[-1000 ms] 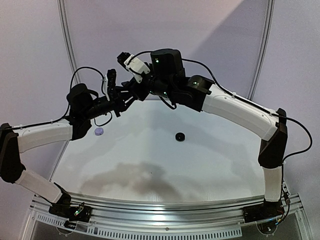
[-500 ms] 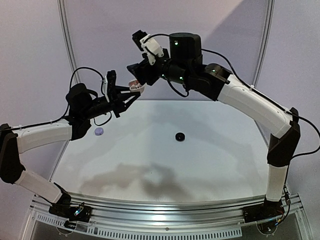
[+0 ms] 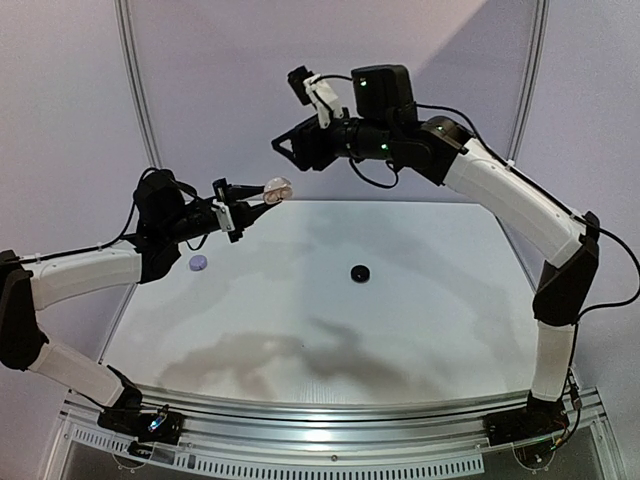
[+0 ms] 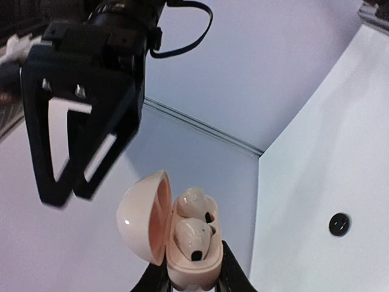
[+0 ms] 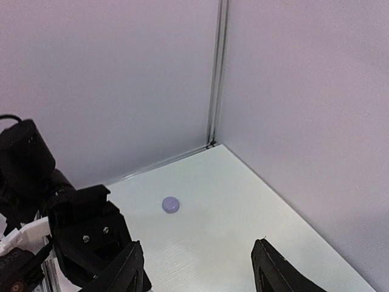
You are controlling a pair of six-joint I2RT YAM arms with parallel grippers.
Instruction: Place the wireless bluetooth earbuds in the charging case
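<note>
Earbuds [image 4: 193,234] inside the open pink case [image 4: 143,214], itself pinched in left hand [image 3: 252,196] (right hand [image 5: 196,269] spread, empty).

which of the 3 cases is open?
The pink case in the left gripper: lid swung back, two earbuds seated inside. The lavender case and black case lie on the table, apparently shut.

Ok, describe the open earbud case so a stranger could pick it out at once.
Start at the left arm reaching over the white table. Held in the air between its fingers is a pale pink case, lid swung open, two earbuds seated inside. The black case and the lavender case lie down on the table, ungripped.
</note>
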